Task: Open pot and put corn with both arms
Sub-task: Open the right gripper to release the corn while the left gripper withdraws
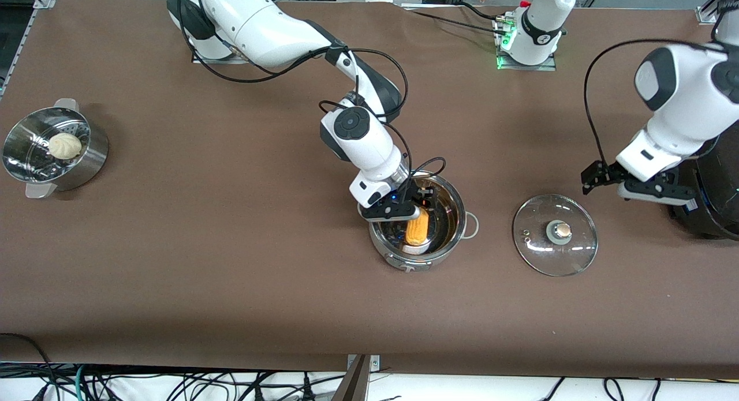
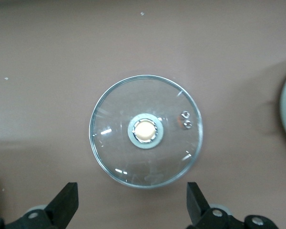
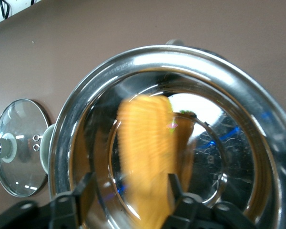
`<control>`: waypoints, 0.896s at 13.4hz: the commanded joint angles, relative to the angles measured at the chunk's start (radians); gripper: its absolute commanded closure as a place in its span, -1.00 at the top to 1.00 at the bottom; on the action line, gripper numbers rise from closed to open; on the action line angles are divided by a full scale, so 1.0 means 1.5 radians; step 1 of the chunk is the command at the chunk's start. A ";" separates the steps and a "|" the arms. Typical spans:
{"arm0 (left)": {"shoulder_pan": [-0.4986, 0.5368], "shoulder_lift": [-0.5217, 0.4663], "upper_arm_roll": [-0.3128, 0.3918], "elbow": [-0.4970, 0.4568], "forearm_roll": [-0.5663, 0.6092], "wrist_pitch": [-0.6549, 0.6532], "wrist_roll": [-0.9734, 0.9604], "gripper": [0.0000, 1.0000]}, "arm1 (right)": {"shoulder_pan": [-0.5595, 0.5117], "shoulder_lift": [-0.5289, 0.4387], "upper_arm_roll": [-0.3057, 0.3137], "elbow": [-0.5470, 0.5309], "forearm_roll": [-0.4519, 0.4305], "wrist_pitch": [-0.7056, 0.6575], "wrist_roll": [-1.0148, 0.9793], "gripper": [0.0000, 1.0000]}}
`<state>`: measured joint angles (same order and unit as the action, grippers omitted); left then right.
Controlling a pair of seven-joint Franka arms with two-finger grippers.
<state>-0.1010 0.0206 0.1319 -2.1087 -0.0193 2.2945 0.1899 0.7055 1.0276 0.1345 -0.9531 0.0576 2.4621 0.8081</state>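
corn [image 1: 417, 227]: yellow-orange cob, inside the open pot, blurred in the right wrist view, seemingly just let go or about to be.
pot [image 1: 456, 239]: shiny steel, mid-table, lid off so the cob can go in.
right gripper [image 1: 411, 206]: over the pot's mouth; fingers [image 3: 86, 188] spread either side of the cob, whether they touch it i cannot tell.
lid [image 1: 555, 234]: clear glass, knob up, flat on the table just beside the pot toward the left arm's end, parked out of the way.
left gripper [image 1: 600, 176]: empty, fingers [image 2: 66, 200] spread wide, moving above the lid.
steamer [image 1: 52, 150]: with a white bun [image 1: 64, 145], well apart at the right arm's end.
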 commanded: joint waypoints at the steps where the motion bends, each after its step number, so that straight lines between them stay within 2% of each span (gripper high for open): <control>1: 0.008 -0.066 -0.004 0.002 0.013 -0.075 0.003 1.00 | 0.004 0.014 0.001 0.032 -0.014 -0.007 0.006 1.00; 2: 0.008 -0.067 -0.003 0.035 0.013 -0.121 0.003 1.00 | 0.006 0.010 0.000 0.032 -0.014 -0.012 0.006 1.00; 4: 0.008 -0.065 -0.003 0.109 0.014 -0.221 -0.002 1.00 | 0.006 -0.008 -0.009 0.033 -0.015 -0.090 0.004 1.00; 7: 0.012 -0.065 -0.004 0.199 0.016 -0.346 -0.002 1.00 | -0.003 -0.090 -0.023 0.033 -0.015 -0.227 -0.012 1.00; 8: 0.013 -0.064 -0.004 0.239 0.032 -0.392 -0.002 1.00 | -0.010 -0.120 -0.022 0.032 -0.015 -0.269 -0.058 1.00; 10: 0.013 -0.064 -0.006 0.281 0.053 -0.451 -0.003 1.00 | -0.047 -0.155 -0.021 0.032 -0.010 -0.360 -0.156 1.00; 12: 0.013 -0.062 -0.005 0.304 0.054 -0.484 -0.013 1.00 | -0.088 -0.196 -0.021 0.031 -0.005 -0.418 -0.167 1.00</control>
<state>-0.0885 -0.0927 0.1326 -1.7067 0.0353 1.6244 0.1853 0.6289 0.7938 0.0954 -0.8738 0.0458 1.9018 0.6036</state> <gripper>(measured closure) 0.000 0.000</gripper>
